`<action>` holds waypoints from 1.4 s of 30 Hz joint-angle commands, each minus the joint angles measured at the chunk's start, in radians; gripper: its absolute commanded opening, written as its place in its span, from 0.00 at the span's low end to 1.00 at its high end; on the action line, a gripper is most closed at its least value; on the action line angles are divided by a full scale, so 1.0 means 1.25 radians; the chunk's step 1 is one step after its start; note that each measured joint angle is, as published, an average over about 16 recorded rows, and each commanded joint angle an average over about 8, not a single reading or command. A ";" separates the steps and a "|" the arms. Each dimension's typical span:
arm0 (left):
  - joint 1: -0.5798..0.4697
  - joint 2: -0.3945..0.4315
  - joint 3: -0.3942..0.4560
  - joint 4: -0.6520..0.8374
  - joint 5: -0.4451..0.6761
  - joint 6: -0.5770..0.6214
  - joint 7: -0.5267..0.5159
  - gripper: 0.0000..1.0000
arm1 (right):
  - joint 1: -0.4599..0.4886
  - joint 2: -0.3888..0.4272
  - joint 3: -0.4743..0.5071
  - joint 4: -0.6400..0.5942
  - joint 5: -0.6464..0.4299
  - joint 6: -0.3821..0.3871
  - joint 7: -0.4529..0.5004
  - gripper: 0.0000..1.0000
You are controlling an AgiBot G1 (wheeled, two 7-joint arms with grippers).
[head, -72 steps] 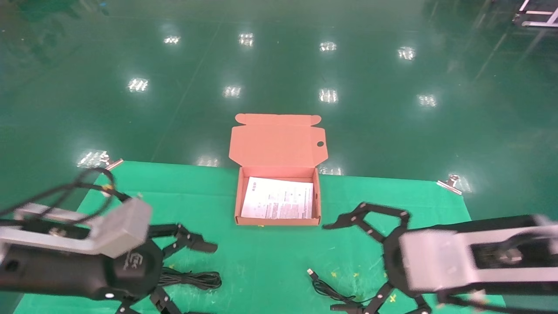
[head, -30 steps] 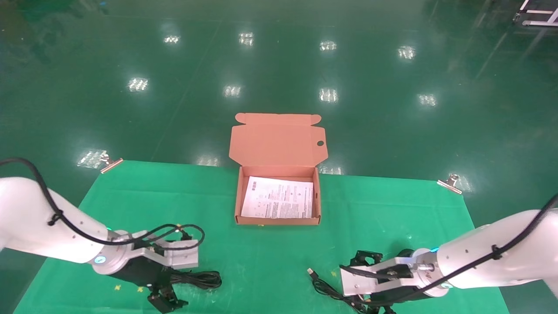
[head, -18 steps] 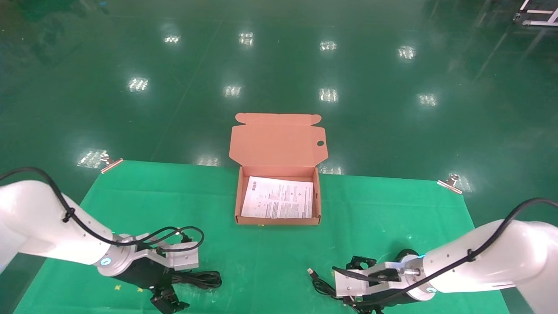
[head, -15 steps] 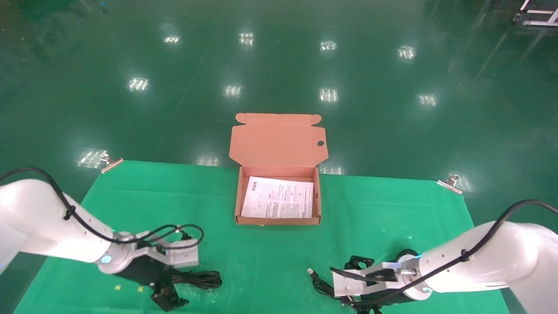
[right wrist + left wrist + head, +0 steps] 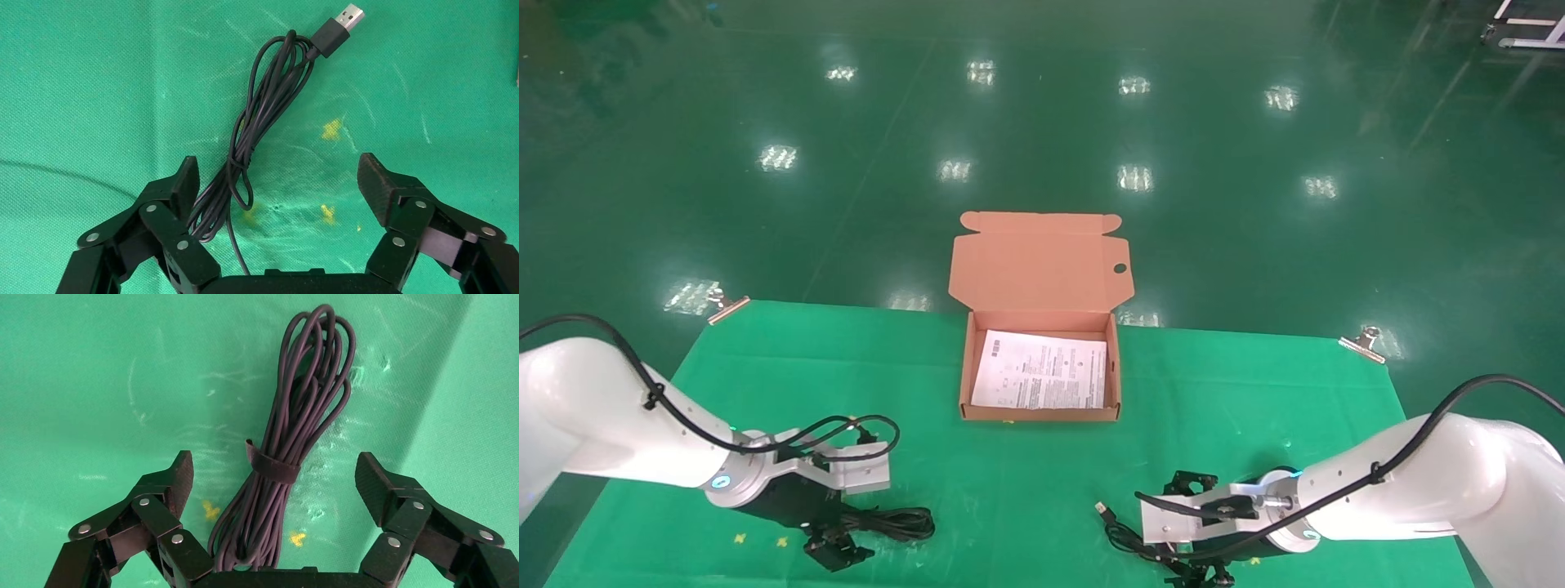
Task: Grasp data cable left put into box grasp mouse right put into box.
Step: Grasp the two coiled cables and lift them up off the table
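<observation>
Left pincer [image 5: 272, 478] wide open, empty, straddling data cable [image 5: 287, 459]; right pincer [image 5: 278, 180] likewise over cord [image 5: 257, 122].

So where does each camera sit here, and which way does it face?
Head: high on the robot, looking forward and down at the box on the table; both arms show.
Left wrist: on the left arm, facing the cable between the open left gripper.
Right wrist: on the right arm, facing the cord by the open right gripper.
Shared: head view also shows the cable and cord.
</observation>
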 commanded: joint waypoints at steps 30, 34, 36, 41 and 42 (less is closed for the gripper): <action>-0.001 -0.004 0.003 -0.015 0.002 0.006 -0.009 0.00 | 0.000 0.006 0.001 0.014 0.002 -0.007 0.004 0.00; -0.001 -0.005 0.003 -0.016 0.002 0.006 -0.009 0.00 | 0.000 0.006 0.001 0.014 0.002 -0.007 0.004 0.00; -0.001 -0.005 0.003 -0.016 0.002 0.006 -0.009 0.00 | 0.000 0.006 0.001 0.014 0.002 -0.007 0.004 0.00; -0.001 -0.005 0.003 -0.016 0.002 0.007 -0.009 0.00 | 0.001 0.006 0.001 0.014 0.002 -0.007 0.004 0.00; -0.001 -0.005 0.003 -0.016 0.002 0.007 -0.009 0.00 | 0.001 0.006 0.001 0.014 0.002 -0.008 0.004 0.00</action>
